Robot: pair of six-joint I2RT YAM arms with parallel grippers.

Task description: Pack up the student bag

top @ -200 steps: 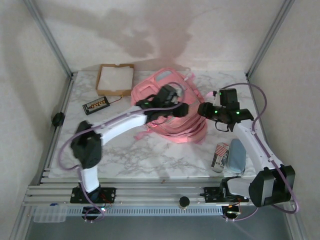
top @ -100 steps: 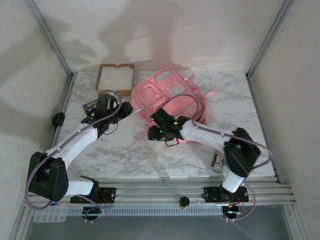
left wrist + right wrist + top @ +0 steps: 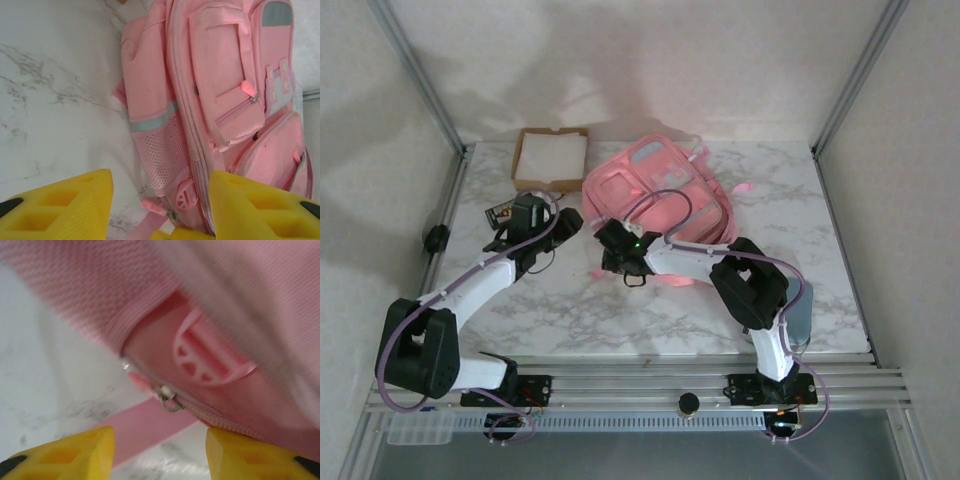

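One big pink cloth student bag (image 3: 660, 185) lies flat on the white marble table (image 3: 570, 310), toward the back and the middle, with its front pockets facing up. The front pocket zips (image 3: 247, 90) look shut, so what is inside cannot be seen. The net side pocket (image 3: 162, 155) looks flat.

The right gripper (image 3: 613, 250) is at the bag's near left corner. Its two yellow fingers (image 3: 65, 452) stand apart and hold nothing. Just past them is a small metal zip pull (image 3: 167, 399), next to a round pink plastic buckle (image 3: 205, 357).

The left gripper (image 3: 568, 222) is just to the left of the bag and points at it. Its fingers are apart too, with nothing between them.

Behind it, at the back left of the table, sits a flat brown cardboard box (image 3: 523, 165). A white sheet (image 3: 555, 155) lies in it. A small dark tray (image 3: 503, 212) shows beside the left arm. What it holds is too small to tell.
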